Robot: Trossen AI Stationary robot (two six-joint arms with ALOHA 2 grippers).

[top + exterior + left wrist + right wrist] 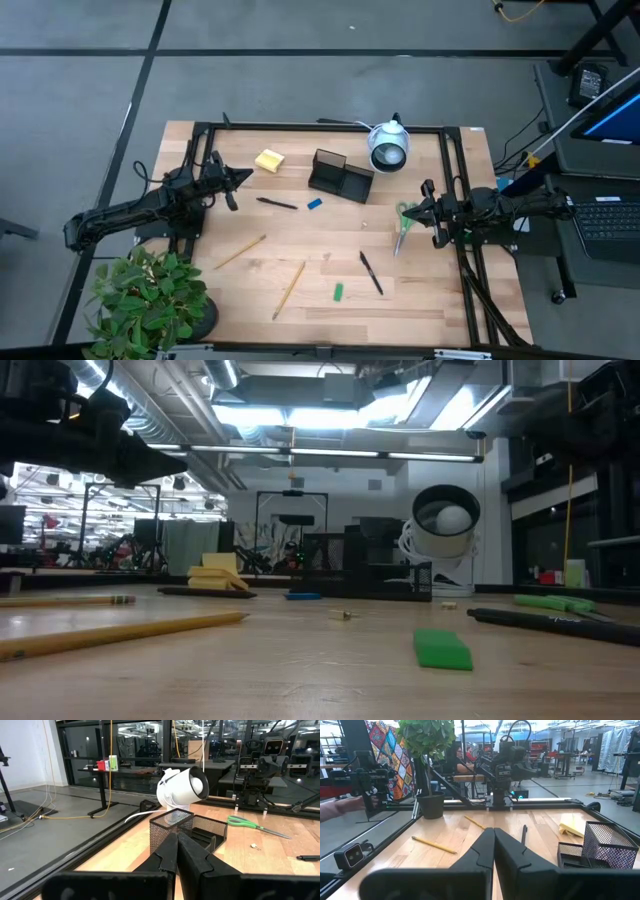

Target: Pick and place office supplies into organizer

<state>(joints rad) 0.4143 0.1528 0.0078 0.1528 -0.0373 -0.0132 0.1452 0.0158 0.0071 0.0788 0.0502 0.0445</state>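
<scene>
Organizer [340,177] sits at the back of the counter [320,300], just beside the white camera-like device [388,147] and near the yellow sticky pad [269,160]. Nothing in it that I can see.

Risks, as I judge them:
- Device crowds the organizer's right side; a drop-in from there could clip it.
- Plant [145,305] at the front-left corner overhangs the left arm's lane.
- Scissors [403,223] lie right under the right gripper [428,208]; flat and thin, easy to skate.
- Pencils [240,251] and pens [371,271] can roll off a poor pinch.
- Small green piece [338,291] and blue piece [314,203] are low, easy to miss.

Left gripper [238,178] hovers at back-left, fingers pressed together, empty. Right gripper's fingers are also together, empty.

Surface: bare light wood, black frame rails. Room: open lab, grey floor, desks, a laptop at right, a person seated beyond the counter.
</scene>
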